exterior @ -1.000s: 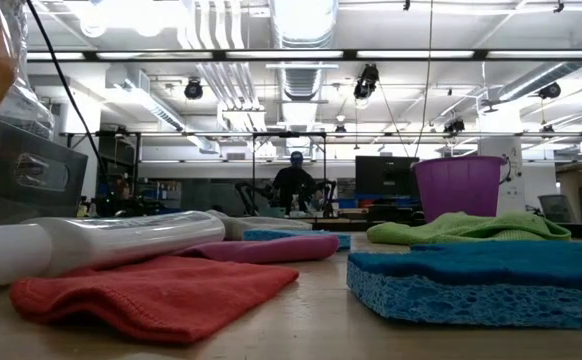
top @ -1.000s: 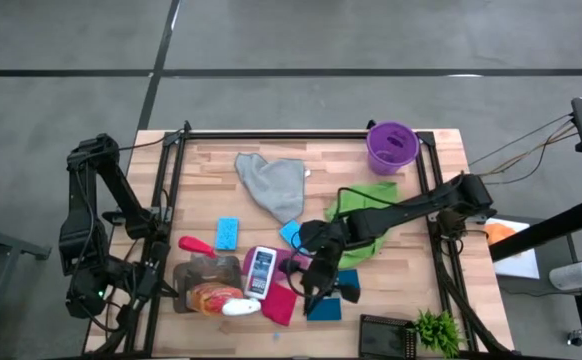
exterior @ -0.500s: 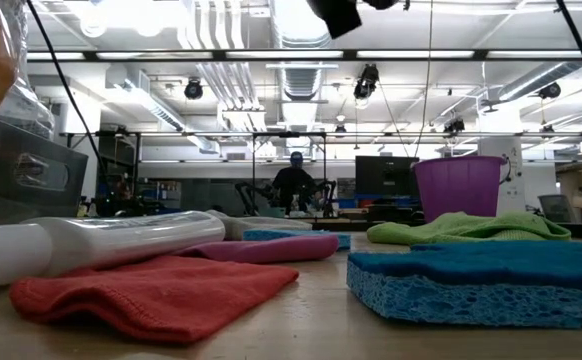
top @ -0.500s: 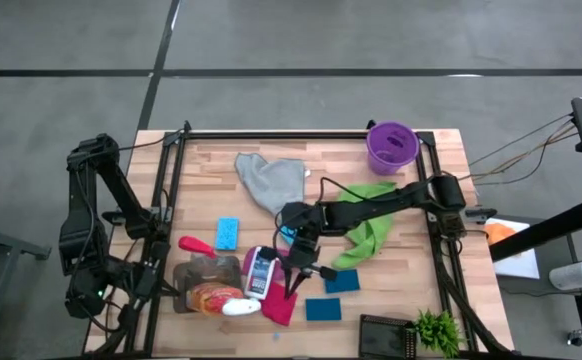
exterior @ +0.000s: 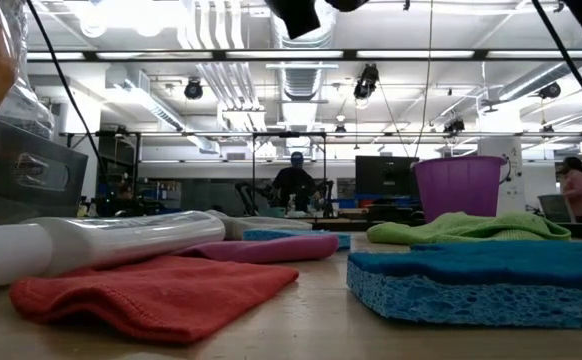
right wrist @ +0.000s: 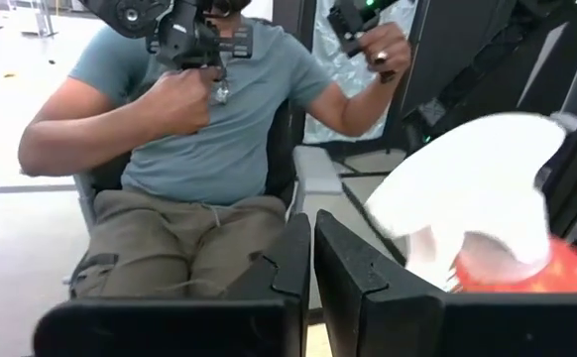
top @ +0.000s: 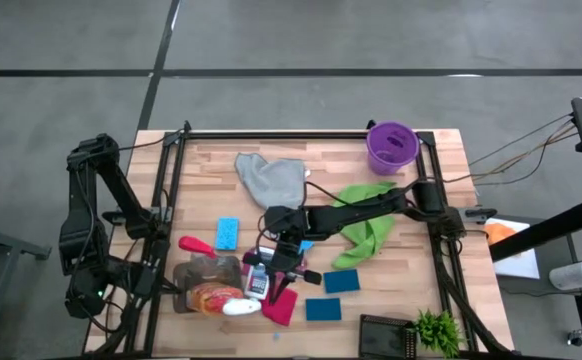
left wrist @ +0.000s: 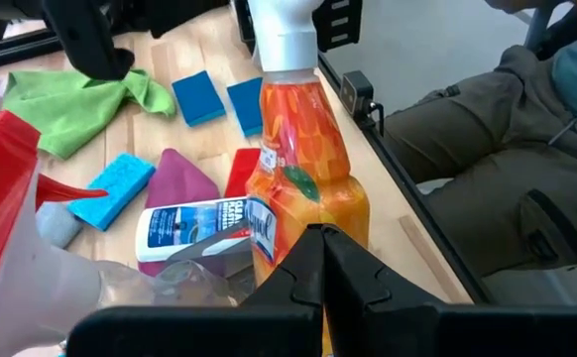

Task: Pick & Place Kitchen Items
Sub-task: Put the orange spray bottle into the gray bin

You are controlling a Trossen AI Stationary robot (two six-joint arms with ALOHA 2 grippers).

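Note:
My right gripper [top: 276, 270] hovers shut above the white bottle [top: 259, 276] and the magenta cloth [left wrist: 174, 178], near the table's middle; only part of its arm shows at the top of the low view [exterior: 296, 12]. The orange spray bottle [top: 216, 298] leans in a grey bin at the near left, beside the clear spray bottle [top: 203, 268]. A red cloth [top: 279, 305] lies flat beside them. My left gripper [left wrist: 323, 268] waits shut at the table's near-left corner, pointing at the orange bottle [left wrist: 303, 169]. Grey cloth [top: 271, 180], green cloth [top: 366, 220] and blue sponges [top: 227, 233] [top: 341, 281] [top: 322, 309] lie around.
A purple bucket [top: 392, 145] stands at the far right. A small green plant [top: 436, 330] and a dark box [top: 386, 330] sit at the near right corner. A seated person [right wrist: 209, 119] is beyond the table's near-left side. Bare wood shows at the far left.
My right gripper has swung from above the near blue sponges toward the table's left edge, and now hangs over the white bottle. Its wrist has rolled on the way and it stayed shut. Nothing on the table has moved.

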